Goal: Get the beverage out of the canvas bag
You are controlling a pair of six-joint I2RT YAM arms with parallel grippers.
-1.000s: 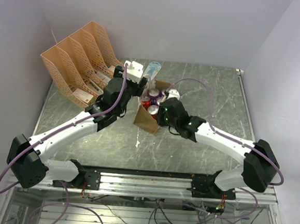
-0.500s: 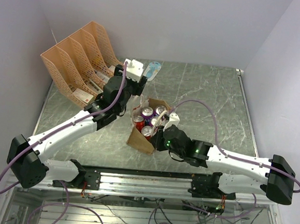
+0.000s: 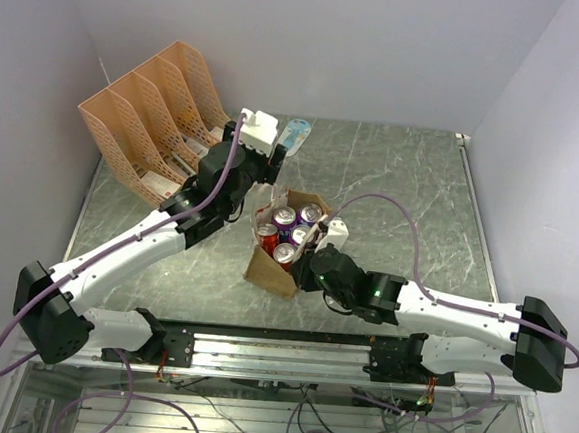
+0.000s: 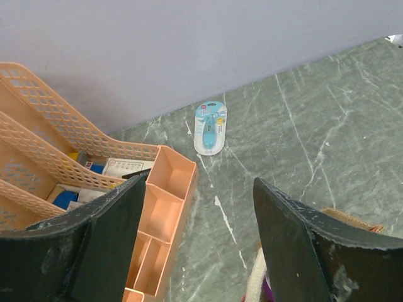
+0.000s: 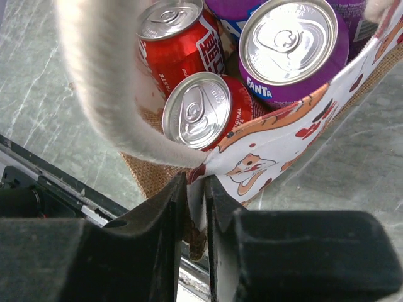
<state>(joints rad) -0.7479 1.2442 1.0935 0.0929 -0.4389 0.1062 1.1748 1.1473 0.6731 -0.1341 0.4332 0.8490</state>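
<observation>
Currently, right pincer clamped on canvas bag near rim, left pincer open, empty; risk: fabric slips, bag topples, cans spill

You have bright, even light and soft shadows overhead; can tops glare in the right wrist view, near handle blurred.

You see a tan canvas bag, its pale panel printed with red-brown figures, a cream handle, two red cans and three purple Fanta cans. At far left the peach-orange file rack is lattice-pierced. The surface is green with white veins.
</observation>
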